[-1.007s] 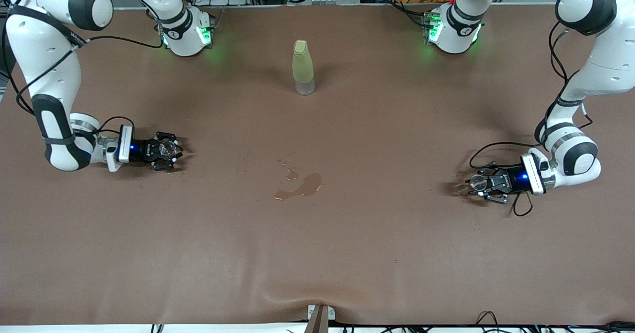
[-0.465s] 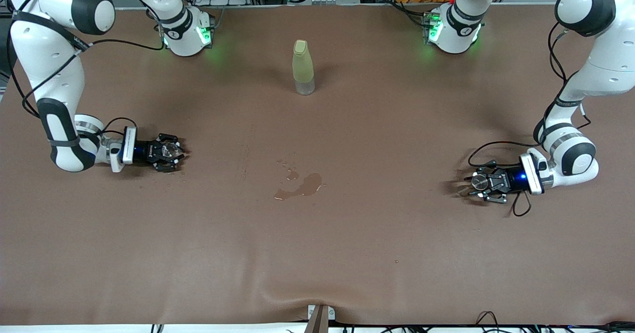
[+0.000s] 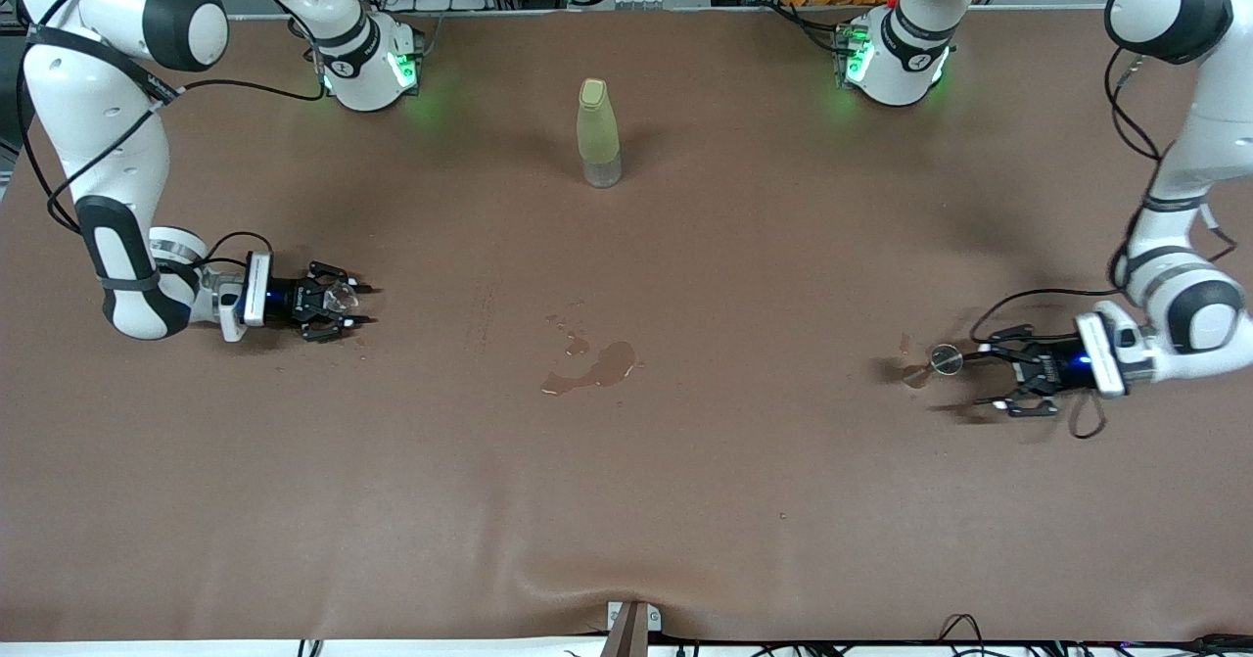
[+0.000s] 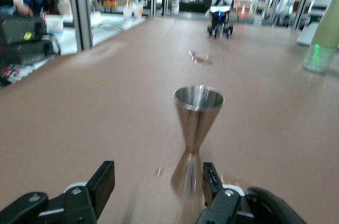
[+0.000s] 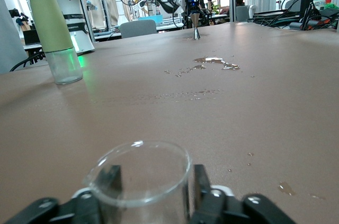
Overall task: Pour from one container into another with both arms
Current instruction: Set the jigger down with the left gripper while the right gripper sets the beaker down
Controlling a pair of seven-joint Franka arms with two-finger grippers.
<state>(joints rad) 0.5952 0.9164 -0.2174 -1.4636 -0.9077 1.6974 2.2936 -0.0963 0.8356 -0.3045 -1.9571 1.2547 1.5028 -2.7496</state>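
Left gripper [image 3: 984, 379] spread, just clear of upright steel hourglass jigger [image 3: 945, 358]; right gripper [image 3: 364, 305] spread around clear glass cup [image 3: 338, 295] on brown table [image 3: 685, 491].

Table: obstacles and open ground.
Bottle [image 3: 598, 132] stood upright mid-table near the bases; spill [image 3: 592, 366] lay nearer camera; brown tabletop [image 3: 744, 500] otherwise open.

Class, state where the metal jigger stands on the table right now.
The metal jigger stands upright toward the left arm's end of the table, just off the open left end effector, level with the spilled puddle mid-table.
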